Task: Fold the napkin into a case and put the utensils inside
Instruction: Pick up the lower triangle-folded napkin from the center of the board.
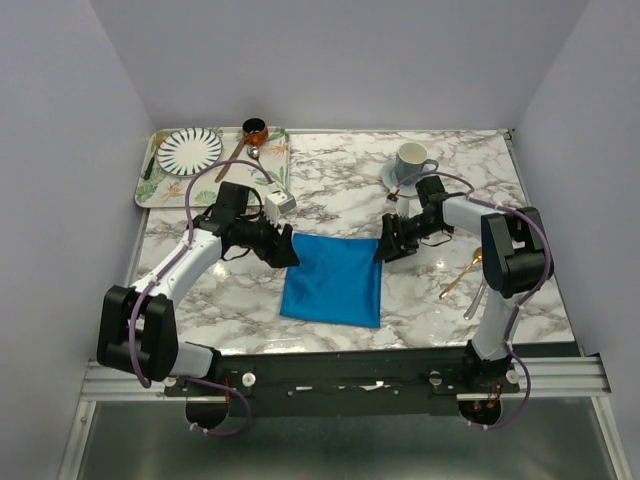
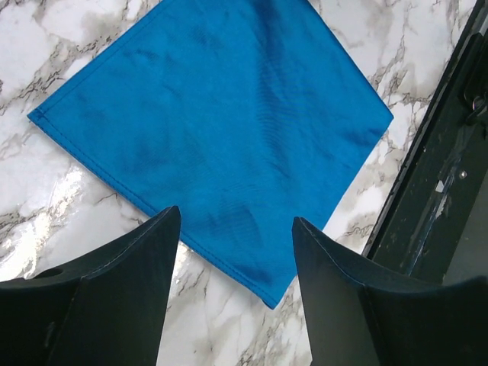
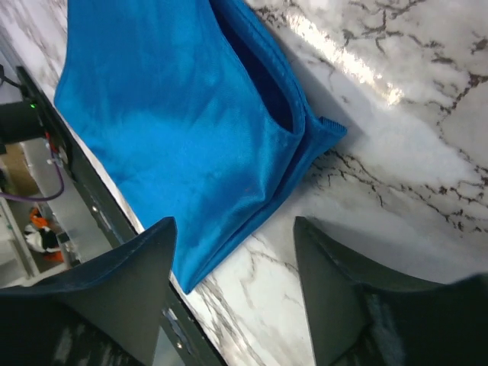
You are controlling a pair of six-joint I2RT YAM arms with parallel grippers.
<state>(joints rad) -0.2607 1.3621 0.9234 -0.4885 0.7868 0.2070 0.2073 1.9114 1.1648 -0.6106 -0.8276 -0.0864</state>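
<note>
Blue soft cloth napkin (image 1: 332, 279) lies mid-table, folded in layers but not yet a narrow case, left gripper (image 1: 290, 253) and right gripper (image 1: 381, 250) both open and empty at its far corners, shiny gold spoon (image 1: 462, 274) outside it on the right.

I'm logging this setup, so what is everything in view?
napkin: one, blue, doubled, table centre
gold spoon: one, gold, right of napkin
silver utensil: one, silver, beside the gold spoon
cup: one, white, on a saucer, far right
tray: one, leaf-patterned, far left
plate: one, striped, on tray
pot: one, brown, on tray
brown-handled spoon: one, brown and silver, on tray
left pincer: one, black, open, at napkin's far left corner
right pincer: one, black, open, at napkin's far right corner
</note>
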